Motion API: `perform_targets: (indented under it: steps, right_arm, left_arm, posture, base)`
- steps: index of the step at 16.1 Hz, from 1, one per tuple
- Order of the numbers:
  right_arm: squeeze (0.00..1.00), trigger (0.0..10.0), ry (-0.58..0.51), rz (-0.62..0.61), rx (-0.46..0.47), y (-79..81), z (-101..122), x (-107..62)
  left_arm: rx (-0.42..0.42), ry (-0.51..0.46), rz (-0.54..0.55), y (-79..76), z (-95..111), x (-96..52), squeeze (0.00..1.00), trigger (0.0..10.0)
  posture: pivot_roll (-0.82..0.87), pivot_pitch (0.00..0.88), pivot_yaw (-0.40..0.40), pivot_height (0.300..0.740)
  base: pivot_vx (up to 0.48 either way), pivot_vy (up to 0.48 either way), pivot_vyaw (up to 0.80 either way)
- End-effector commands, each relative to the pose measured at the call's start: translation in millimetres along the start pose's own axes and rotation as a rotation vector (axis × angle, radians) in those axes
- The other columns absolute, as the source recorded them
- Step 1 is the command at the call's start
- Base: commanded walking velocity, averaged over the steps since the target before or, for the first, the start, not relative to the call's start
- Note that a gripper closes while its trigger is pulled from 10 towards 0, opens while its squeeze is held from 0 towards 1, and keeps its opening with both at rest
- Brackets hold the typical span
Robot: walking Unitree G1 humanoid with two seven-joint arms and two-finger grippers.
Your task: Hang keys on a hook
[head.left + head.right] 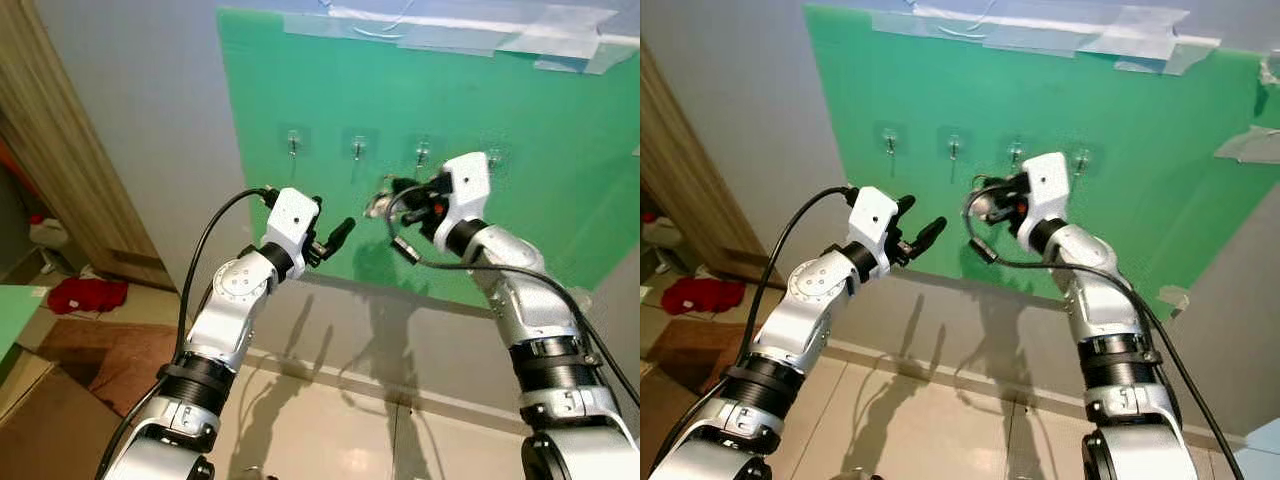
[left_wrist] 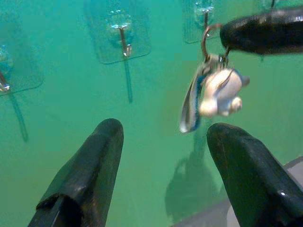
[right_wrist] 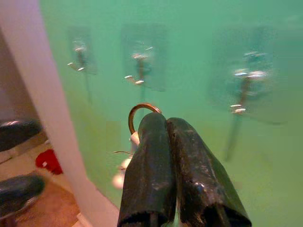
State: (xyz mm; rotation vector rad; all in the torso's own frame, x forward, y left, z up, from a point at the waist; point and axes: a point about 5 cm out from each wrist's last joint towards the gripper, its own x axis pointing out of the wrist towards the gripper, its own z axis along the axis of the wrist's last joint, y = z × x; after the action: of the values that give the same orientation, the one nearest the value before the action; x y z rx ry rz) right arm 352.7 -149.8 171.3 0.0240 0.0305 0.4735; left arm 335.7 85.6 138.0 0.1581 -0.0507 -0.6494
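Note:
A green board [image 1: 560,120] on the wall carries a row of clear stick-on hooks [image 1: 358,147]. My right gripper [image 1: 388,200] is shut on the ring of a key bunch [image 1: 375,208], holding it just below and between the two middle hooks. In the left wrist view the keys [image 2: 213,92] dangle with a white and blue charm beneath a black right finger [image 2: 265,30]. In the right wrist view the brass ring [image 3: 142,111] sticks out above the closed fingertips [image 3: 163,125], short of the hooks [image 3: 139,71]. My left gripper [image 1: 330,225] is open and holds nothing, left of the keys.
A wooden door frame [image 1: 70,170] stands at the left, with a red cloth [image 1: 88,295] on the floor beside it. Tape [image 1: 560,35] holds the board's top edge. A black cable [image 1: 470,265] loops under my right wrist. Tiled floor [image 1: 330,420] lies below.

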Motion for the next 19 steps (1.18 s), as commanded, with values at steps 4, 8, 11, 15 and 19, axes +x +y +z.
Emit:
perform_targets:
  steps: [4, 8, 11, 15, 19]
  right_arm:
    - [0.0, 0.0, -0.058, -0.061, 0.026, -10.2, 14, 3.5]
    - [0.0, 0.0, -0.045, -0.143, 0.076, -20.6, 11, 5.4]
    - [0.0, 0.0, -0.045, -0.166, 0.101, -23.3, 10, 6.5]
    - [0.0, 0.0, -0.051, -0.171, 0.102, -24.8, 11, 5.2]
    - [0.0, 0.0, -0.041, -0.181, 0.115, -25.0, 5, 2.8]
  left_arm:
    - [-0.006, 0.004, -0.015, -1.8, 0, -1.4, 0.0, 10.0]
    - [-0.009, 0.011, -0.022, -2.2, 1, -0.8, 0.0, 10.0]
    - [-0.008, 0.015, -0.025, -2.3, 0, -1.2, 0.0, 10.0]
    - [-0.006, 0.019, -0.029, -1.9, 0, -1.6, 0.0, 10.0]
    - [-0.007, 0.025, -0.035, -2.6, -1, -1.7, 0.0, 10.0]
  posture:
    - [-0.05, 0.0, 0.039, 0.74]
    - [-0.04, 0.0, 0.041, 0.74]
    - [-0.04, 0.0, 0.041, 0.74]
    - [-0.04, 0.0, 0.038, 0.74]
    - [-0.05, 0.0, 0.044, 0.74]
  base:
    - [0.0, 0.0, 0.0]
    - [0.0, 0.0, 0.0]
    - [0.0, 0.0, 0.0]
    - [0.0, 0.0, 0.0]
    - [0.0, 0.0, 0.0]
